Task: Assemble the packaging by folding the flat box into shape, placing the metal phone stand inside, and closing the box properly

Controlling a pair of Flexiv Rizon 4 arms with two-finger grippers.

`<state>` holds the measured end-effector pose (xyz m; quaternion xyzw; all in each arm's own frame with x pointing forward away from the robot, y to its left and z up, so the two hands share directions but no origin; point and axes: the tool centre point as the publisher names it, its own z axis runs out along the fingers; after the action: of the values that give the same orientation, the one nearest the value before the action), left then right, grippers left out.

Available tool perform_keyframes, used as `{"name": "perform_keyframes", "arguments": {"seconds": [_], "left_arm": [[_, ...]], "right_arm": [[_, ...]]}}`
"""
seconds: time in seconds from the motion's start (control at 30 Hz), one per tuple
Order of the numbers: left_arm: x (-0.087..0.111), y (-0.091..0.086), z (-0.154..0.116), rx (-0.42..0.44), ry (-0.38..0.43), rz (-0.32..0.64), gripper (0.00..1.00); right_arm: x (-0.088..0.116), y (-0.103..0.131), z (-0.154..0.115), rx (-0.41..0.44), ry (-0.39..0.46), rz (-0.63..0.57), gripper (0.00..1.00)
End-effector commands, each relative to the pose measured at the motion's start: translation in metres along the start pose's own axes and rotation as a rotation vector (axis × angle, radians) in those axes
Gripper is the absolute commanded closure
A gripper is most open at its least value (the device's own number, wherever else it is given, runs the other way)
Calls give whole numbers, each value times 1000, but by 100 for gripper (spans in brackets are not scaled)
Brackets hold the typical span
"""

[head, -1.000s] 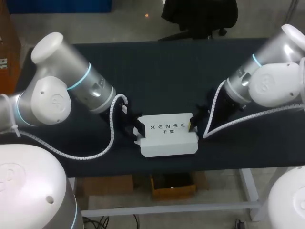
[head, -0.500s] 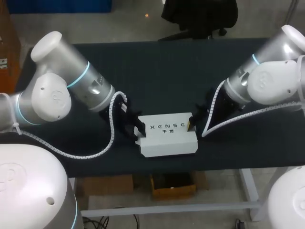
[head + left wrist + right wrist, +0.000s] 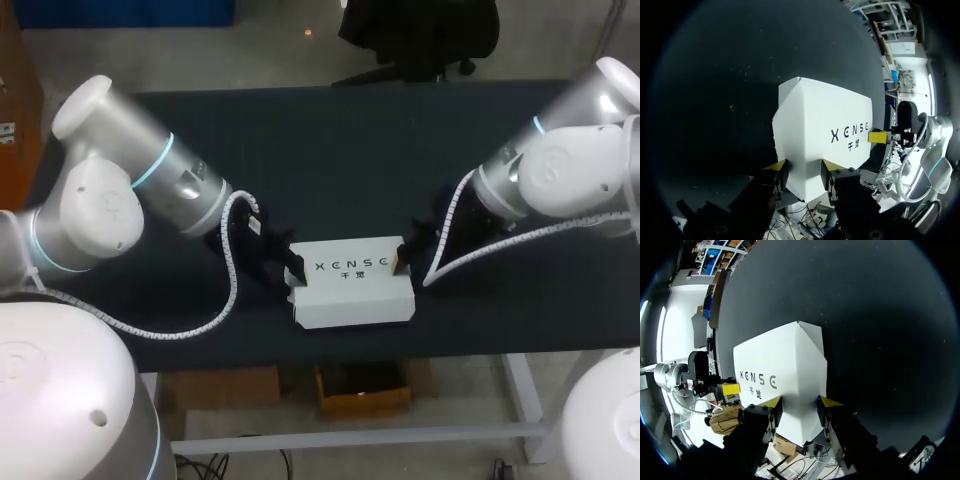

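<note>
- Our left gripper point(image 3: 802, 167) had its two yellow tips pressed on opposite sides of one end of the box point(image 3: 350, 280), so we judged it clamped on that end.
- Our right gripper point(image 3: 799, 402) was clamped the same way on the opposite end, with white card filling the gap between its fingers.
- The box lay flat between the two grippers, near the front edge of the dark table point(image 3: 350, 130), with its printed face up.
- It was already folded into a full shape, so we judged the folding step done.
- The top face looked shut. A seam ran along the near side, and we could not tell whether every flap was fully tucked.
- The metal phone stand showed in no view. We took it to be inside the box, though nothing confirmed that.
- What seemed left was to press the end flaps home, check the closure and let go.
</note>
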<state>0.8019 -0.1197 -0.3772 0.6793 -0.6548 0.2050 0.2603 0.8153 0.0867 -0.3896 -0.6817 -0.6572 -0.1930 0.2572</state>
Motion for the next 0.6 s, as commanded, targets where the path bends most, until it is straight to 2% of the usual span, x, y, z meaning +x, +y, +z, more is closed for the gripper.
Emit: {"name": "perform_keyframes", "arguments": {"seconds": [0.03,0.23,0.6], "left_arm": [[-6,-1,8,6,42,-4,56],[-7,-1,8,-13,85,-19,56],[-5,-3,9,-29,101,-33,57]], "right_arm": [[-1,1,3,6,14,0,56],[-1,2,2,10,23,12,56],[1,4,2,23,31,32,55]]}}
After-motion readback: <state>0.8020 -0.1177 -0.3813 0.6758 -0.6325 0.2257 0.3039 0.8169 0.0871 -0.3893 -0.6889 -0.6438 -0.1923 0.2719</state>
